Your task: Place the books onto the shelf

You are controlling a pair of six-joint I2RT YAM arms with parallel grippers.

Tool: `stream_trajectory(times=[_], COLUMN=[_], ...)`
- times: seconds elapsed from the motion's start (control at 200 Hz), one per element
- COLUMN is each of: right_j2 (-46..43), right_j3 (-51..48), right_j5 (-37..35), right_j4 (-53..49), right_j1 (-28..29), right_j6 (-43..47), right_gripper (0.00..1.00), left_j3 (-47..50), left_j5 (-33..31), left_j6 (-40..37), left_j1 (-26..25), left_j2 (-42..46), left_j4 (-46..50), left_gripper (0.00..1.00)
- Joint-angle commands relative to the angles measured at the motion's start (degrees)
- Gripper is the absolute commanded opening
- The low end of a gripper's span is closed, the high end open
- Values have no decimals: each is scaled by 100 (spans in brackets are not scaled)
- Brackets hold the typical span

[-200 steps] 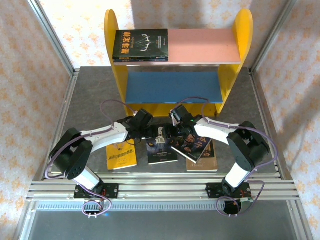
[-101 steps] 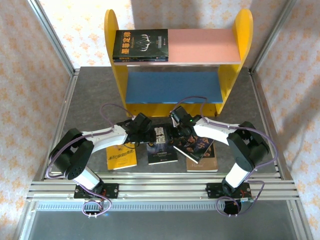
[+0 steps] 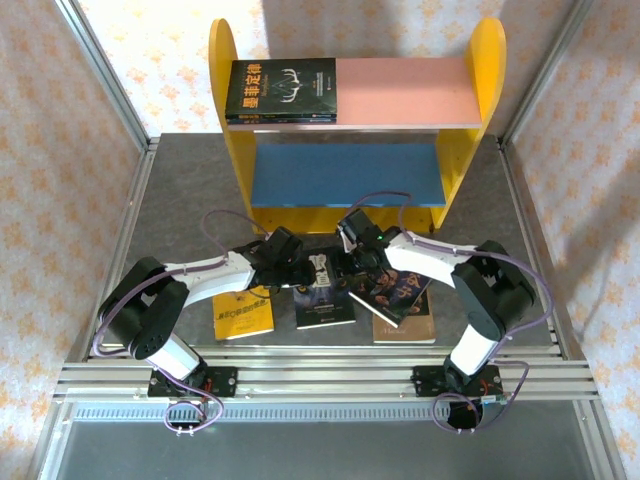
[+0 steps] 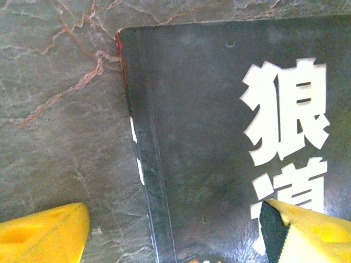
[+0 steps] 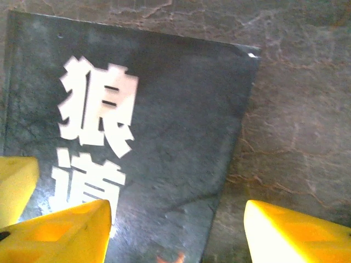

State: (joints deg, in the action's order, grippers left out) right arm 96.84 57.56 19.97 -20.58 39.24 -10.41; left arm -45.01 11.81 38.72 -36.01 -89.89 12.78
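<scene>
Inspection from the near edge of the table (image 3: 180, 190): over the last second both arms have drawn in slightly above the black paperback (image 3: 322, 300) lying flat at the centre, the left wrist showing the greater shift. The book itself has not moved. The left gripper (image 4: 174, 213) is released, 1 finger over bare table and 1 over the cover, straddling the spine edge. The right gripper (image 5: 176, 211) is likewise released, straddling the opposite edge; I cannot tell whether any finger touches the cover. Neither claw holds anything. On the shelf (image 3: 228, 150), a dark book (image 3: 282, 90) rests at the left of the pink upper board (image 3: 410, 90), and the blue lower board (image 3: 350, 175) is bare. Still on the table are a yellow book (image 3: 243, 312), a tilted dark book (image 3: 393, 290) and a brown book (image 3: 410, 325) beneath it. Judgement: a 2-sided pickup is being set up, with most of the task outstanding.
</scene>
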Motion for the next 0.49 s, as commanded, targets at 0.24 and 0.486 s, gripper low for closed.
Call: stream_trajectory(times=[0.24, 0.486], right_j2=[505, 513], right_j3=[144, 176], right_j5=[797, 1198], right_j4=[427, 904], right_j1=[56, 101], right_j6=[-337, -617], right_gripper=[63, 62], left_j3=[-105, -375], left_j5=[254, 517], left_j6=[-75, -175], left_j1=[0, 417], left_j2=[-348, -518], left_j4=[-628, -799], left_gripper=[81, 80])
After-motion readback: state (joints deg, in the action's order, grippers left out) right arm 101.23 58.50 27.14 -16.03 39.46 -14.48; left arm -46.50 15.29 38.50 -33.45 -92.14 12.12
